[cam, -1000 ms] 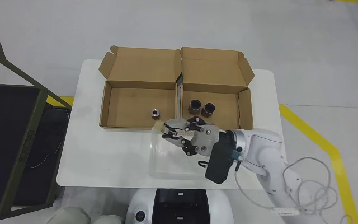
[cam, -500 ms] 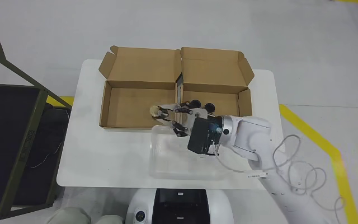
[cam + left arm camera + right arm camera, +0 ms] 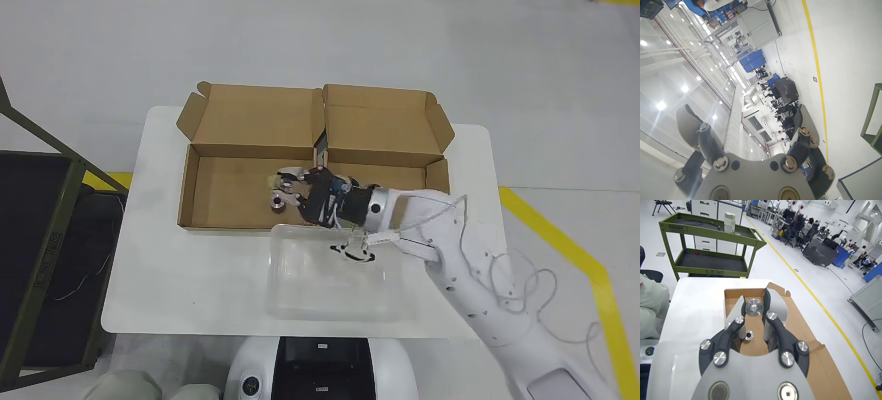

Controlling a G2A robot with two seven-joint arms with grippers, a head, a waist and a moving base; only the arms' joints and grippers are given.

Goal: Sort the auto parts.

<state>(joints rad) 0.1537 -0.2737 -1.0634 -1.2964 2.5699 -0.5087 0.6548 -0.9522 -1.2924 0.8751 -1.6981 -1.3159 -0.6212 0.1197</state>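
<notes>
My right gripper [image 3: 755, 302] is clamped on a silver disc-shaped part [image 3: 754, 308], held above the floor of the left cardboard box [image 3: 215, 195]. The part's flat round face is turned back toward my wrist, so its axis runs along my fingers. A small silver bushing [image 3: 748, 334] stands on the box floor beneath it, bore upward. My left gripper [image 3: 743, 113] is spread wide, holding nothing.

Left box [image 3: 220, 195] beside right box [image 3: 405, 192], tray [image 3: 330, 290] in front, on table [image 3: 170, 270]
</notes>
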